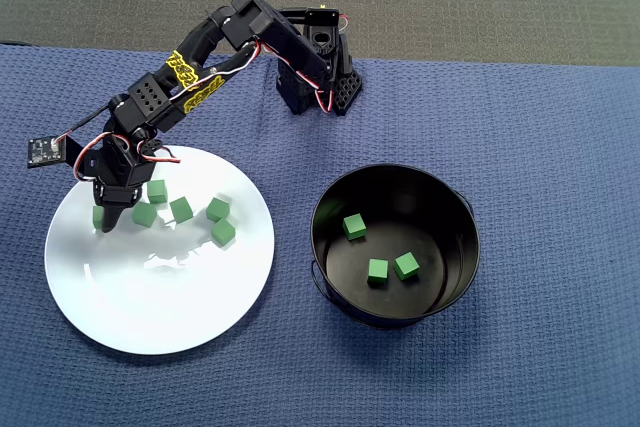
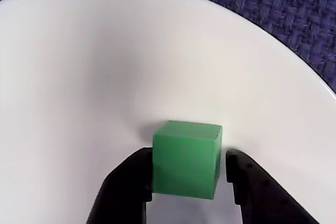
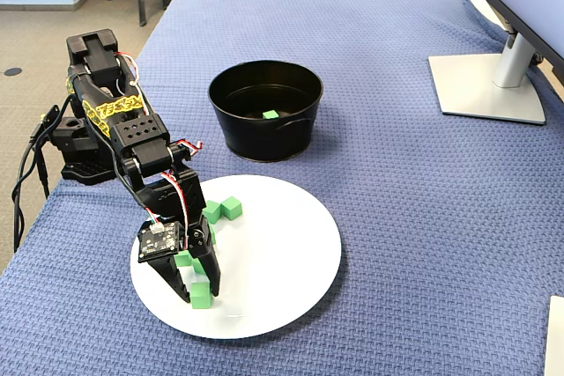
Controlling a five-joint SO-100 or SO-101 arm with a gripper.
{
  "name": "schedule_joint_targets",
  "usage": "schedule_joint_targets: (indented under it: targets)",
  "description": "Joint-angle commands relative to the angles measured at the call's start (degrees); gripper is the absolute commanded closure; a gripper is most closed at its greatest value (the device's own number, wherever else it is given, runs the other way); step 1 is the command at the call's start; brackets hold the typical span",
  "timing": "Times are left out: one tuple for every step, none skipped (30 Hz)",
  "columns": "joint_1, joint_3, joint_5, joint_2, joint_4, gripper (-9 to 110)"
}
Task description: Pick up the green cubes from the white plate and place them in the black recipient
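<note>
Three small green cubes (image 1: 378, 253) lie in the round black metal pot (image 1: 335, 289). Six remain on the big white plate (image 1: 180, 317), one (image 2: 186, 158) between the nearly closed jaws.

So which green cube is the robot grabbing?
The green cube at the plate's far left edge in the overhead view. It alone sits between the end effector's fingers; the other plate cubes lie free.

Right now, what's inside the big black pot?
The overhead view shows three green cubes on the shiny bottom of the black pot. In the fixed view, the pot's near wall hides most of the bottom, so only one cube shows.
</note>
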Motion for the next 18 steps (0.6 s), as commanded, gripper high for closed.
schedule_joint_targets:
  targets:
    - [-0.62, -0.7, 1.14, 3.52, -1.05, 100]
    - [-0.7, -0.79, 1.23, 3.52, -1.05, 101]
    - [-0.7, -0.79, 1.32, 3.52, -1.05, 101]
    - [-0.7, -0.88, 1.58, 3.52, -1.05, 101]
    - [-0.7, -1.05, 1.76, 3.52, -1.05, 101]
    - [-0.7, -1.23, 2.2, 3.52, -1.05, 101]
    - [-0.7, -1.49, 2.55, 3.52, -1.05, 101]
    - [-0.79, -2.11, 2.81, 3.52, -0.26, 101]
    - [-0.79, -3.08, 3.16, 3.78, 1.23, 102]
    - [-0.79, -3.96, 3.87, 4.39, 2.64, 102]
    - [-0.79, -5.19, 4.75, 5.19, 4.57, 102]
    - [-0.79, -6.94, 5.27, 5.98, 7.21, 102]
    - [-0.7, -8.79, 6.24, 6.68, 9.84, 102]
    - [-0.62, -10.63, 7.12, 7.29, 12.3, 102]
    - [-0.62, -12.13, 7.91, 8.0, 14.24, 102]
    - [-0.62, -12.92, 8.96, 8.96, 15.03, 102]
    - [-0.62, -12.83, 9.93, 10.2, 15.38, 102]
    - [-0.79, -12.3, 10.72, 11.78, 16.0, 102]
